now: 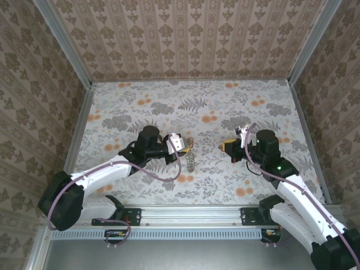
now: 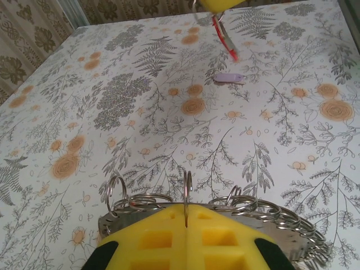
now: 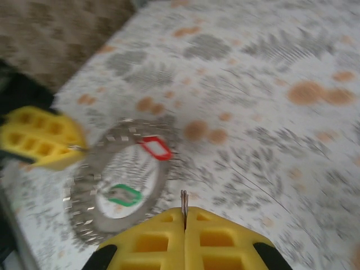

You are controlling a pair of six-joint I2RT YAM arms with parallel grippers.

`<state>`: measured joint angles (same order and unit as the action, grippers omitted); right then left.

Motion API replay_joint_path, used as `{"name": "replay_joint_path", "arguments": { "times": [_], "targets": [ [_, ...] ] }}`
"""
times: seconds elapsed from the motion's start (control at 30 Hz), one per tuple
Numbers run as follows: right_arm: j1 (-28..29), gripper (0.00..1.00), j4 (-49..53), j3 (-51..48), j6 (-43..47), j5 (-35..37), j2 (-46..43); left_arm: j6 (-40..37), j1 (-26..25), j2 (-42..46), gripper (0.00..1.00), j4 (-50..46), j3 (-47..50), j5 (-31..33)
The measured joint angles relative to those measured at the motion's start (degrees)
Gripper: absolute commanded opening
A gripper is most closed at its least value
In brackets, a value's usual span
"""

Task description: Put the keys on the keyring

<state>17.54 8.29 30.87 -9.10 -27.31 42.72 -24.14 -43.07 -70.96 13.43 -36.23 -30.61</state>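
In the left wrist view my left gripper (image 2: 186,207) is shut on a small split ring (image 2: 186,185) standing upright on the large toothed keyring (image 2: 292,232), which carries several wire rings. From above, that gripper (image 1: 180,143) holds the keyring (image 1: 191,157) at the table's middle. My right gripper (image 1: 226,147) is shut on a thin metal piece (image 3: 184,198); a red key (image 2: 225,40) hangs under it. The blurred right wrist view shows the keyring (image 3: 84,225) with a red tag (image 3: 156,147) over its rim and a green tag (image 3: 125,195) in its hole.
A small lavender tag (image 2: 229,77) lies flat on the flowered tablecloth (image 1: 225,107) below the right gripper (image 2: 216,4). Patterned walls with metal corner posts (image 1: 84,84) close the table in on three sides. The left gripper (image 3: 42,138) sits at the keyring's left side.
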Motion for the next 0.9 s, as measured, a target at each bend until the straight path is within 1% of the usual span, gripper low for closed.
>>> {"name": "replay_joint_path", "arguments": {
  "times": [0.1,0.27,0.37,0.47,0.57,0.73,0.9],
  "targets": [
    [0.17,0.0,-3.5,-2.25,2.12,-4.66,-2.6,0.59,0.0,0.0,0.0,0.2,0.0,-0.76],
    [2.1,0.0,-5.31,-3.08,5.44,-6.8,-3.65,1.18,0.0,0.0,0.0,0.31,0.0,-2.19],
    [5.99,0.0,-4.31,-2.67,8.66,-4.87,-3.26,1.6,0.0,0.0,0.0,0.31,0.0,-2.91],
    [10.78,0.0,-3.32,-1.99,12.39,-0.92,-2.73,2.05,0.0,0.0,0.0,0.33,0.0,-3.5],
    [14.12,0.0,-3.34,-1.18,15.41,2.49,-1.4,2.4,0.0,0.0,0.0,0.33,0.0,-3.78],
    [16.96,0.0,-3.85,1.16,18.51,5.86,2.43,3.39,0.0,0.0,0.0,1.14,0.0,-4.07],
    [18.34,0.0,-5.49,2.56,20.11,6.36,6.78,4.48,0.0,-0.13,0.0,2.64,0.0,-4.13]
  ]
}}
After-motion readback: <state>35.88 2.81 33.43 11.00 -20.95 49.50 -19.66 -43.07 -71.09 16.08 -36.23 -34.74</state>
